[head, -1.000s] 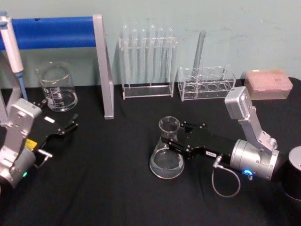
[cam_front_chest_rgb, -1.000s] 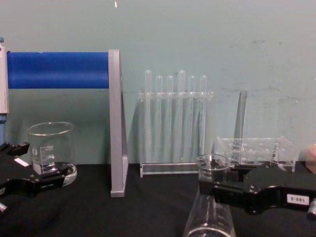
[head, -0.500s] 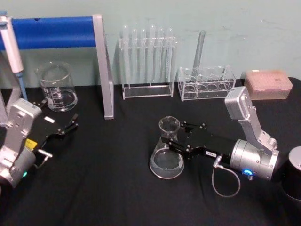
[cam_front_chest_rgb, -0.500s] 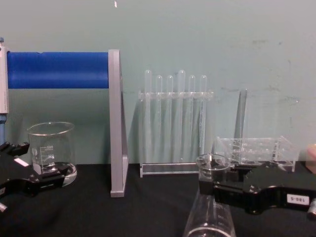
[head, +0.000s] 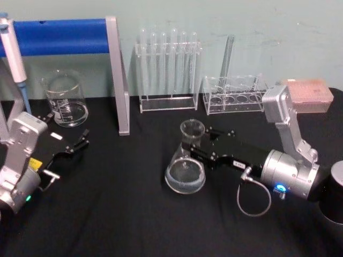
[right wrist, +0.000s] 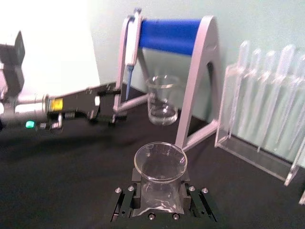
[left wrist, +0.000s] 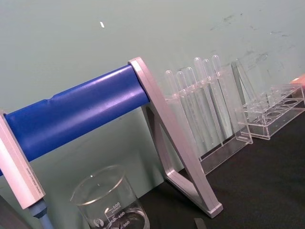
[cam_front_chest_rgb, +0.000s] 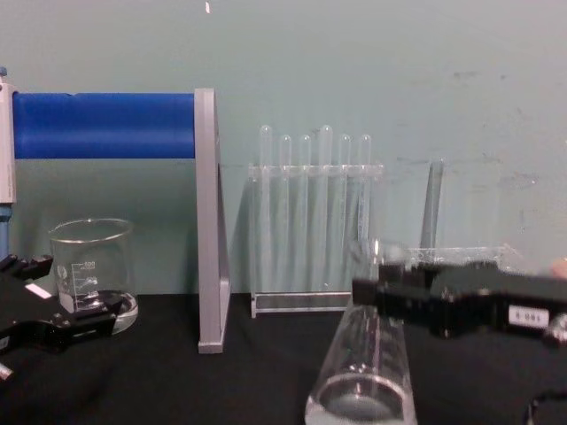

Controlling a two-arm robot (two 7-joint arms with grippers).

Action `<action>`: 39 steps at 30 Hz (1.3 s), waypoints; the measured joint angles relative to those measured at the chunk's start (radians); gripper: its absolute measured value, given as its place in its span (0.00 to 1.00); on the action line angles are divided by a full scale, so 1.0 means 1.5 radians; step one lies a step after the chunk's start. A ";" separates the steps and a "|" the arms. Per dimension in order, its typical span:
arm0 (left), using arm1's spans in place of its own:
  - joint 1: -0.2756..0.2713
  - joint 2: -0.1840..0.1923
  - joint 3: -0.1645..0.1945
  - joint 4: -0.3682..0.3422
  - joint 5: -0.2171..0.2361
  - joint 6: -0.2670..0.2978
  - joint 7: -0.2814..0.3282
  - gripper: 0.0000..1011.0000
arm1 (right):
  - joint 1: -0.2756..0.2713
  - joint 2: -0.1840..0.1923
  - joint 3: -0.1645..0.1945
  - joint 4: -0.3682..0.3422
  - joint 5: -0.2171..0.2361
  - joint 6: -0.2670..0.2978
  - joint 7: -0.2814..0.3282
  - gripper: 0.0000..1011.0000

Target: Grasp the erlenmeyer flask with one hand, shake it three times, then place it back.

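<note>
The clear glass cone-shaped flask (head: 185,167) was a little right of the middle in the head view, over the black table cloth (head: 118,214). It leaned: its wide round bottom swung toward the lower left and its thin neck pointed up. I think it was just off the cloth, but I could not be sure. In the chest view it was low and right of the middle (cam_front_chest_rgb: 361,372).

The black right gripper (head: 192,145) came in from the right side and was squeezed tight on the neck, just under the flared lip. In the right wrist view its two fingers (right wrist: 123,202) sat one on each side of the glass. That seemed a smart place to hold it — the neck is the thin part that fits between the fingers, and the lip could stop the flask from slipping down. Held that way, the heavy bottom hung free for shaking.

The left gripper (head: 68,131) rested at the left side of the head view, spread apart with nothing in it, out of the way. The wide glass beaker (head: 65,99), the blue bar stand (head: 59,36) and the rack of thin test tubes (head: 167,69) stood along the top, well apart from the flask, so a shake should not hit them.
</note>
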 joint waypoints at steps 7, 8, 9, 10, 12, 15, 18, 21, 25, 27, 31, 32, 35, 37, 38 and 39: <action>0.000 0.000 0.000 0.000 0.000 0.000 0.000 0.99 | -0.016 -0.010 0.031 -0.054 0.016 0.021 -0.069 0.44; 0.000 0.000 0.000 0.000 0.000 0.000 0.000 0.99 | -0.018 -0.011 0.035 -0.060 0.016 0.022 -0.077 0.44; 0.000 0.000 0.000 0.000 0.000 0.000 0.000 0.99 | -0.020 -0.012 0.040 -0.066 0.016 0.023 -0.085 0.44; 0.000 0.000 0.000 0.000 0.000 0.000 0.000 0.99 | -0.025 -0.013 0.048 -0.076 0.016 0.025 -0.102 0.44; 0.000 0.000 0.000 0.000 0.000 0.000 0.000 0.99 | -0.030 -0.015 0.055 -0.085 0.015 0.026 -0.117 0.44; 0.000 0.000 0.000 0.000 0.000 0.000 0.000 0.99 | -0.042 -0.017 0.072 -0.104 0.007 0.030 -0.149 0.44; 0.000 0.000 0.000 0.000 0.000 0.000 0.000 0.99 | -0.052 -0.019 0.090 -0.119 -0.006 0.033 -0.179 0.44; 0.000 0.000 0.000 0.000 0.000 0.000 0.000 0.99 | -0.064 -0.020 0.106 -0.132 -0.019 0.039 -0.207 0.44; 0.000 0.000 0.000 0.000 0.000 0.000 0.000 0.99 | -0.081 -0.024 0.130 -0.142 -0.028 0.047 -0.236 0.44; 0.000 0.000 0.000 0.000 0.000 0.000 0.000 0.99 | -0.086 -0.026 0.138 -0.145 -0.031 0.050 -0.243 0.44; 0.000 0.000 0.000 0.000 0.000 0.000 0.000 0.99 | -0.097 -0.030 0.155 -0.152 -0.038 0.053 -0.257 0.44; 0.000 0.000 0.000 0.000 0.000 0.000 0.000 0.99 | -0.097 -0.030 0.155 -0.152 -0.038 0.053 -0.257 0.44; 0.000 0.000 0.000 0.000 0.000 0.000 0.000 0.99 | -0.101 -0.033 0.163 -0.154 -0.044 0.055 -0.260 0.44; 0.000 0.000 0.000 0.000 0.000 0.000 0.000 0.99 | -0.101 -0.036 0.165 -0.154 -0.048 0.057 -0.260 0.44; 0.000 0.000 0.000 0.000 0.000 0.000 0.000 0.99 | -0.101 -0.038 0.165 -0.154 -0.049 0.057 -0.259 0.44; 0.000 0.000 0.000 0.000 0.000 0.000 0.000 0.99 | -0.100 -0.040 0.163 -0.153 -0.052 0.058 -0.255 0.44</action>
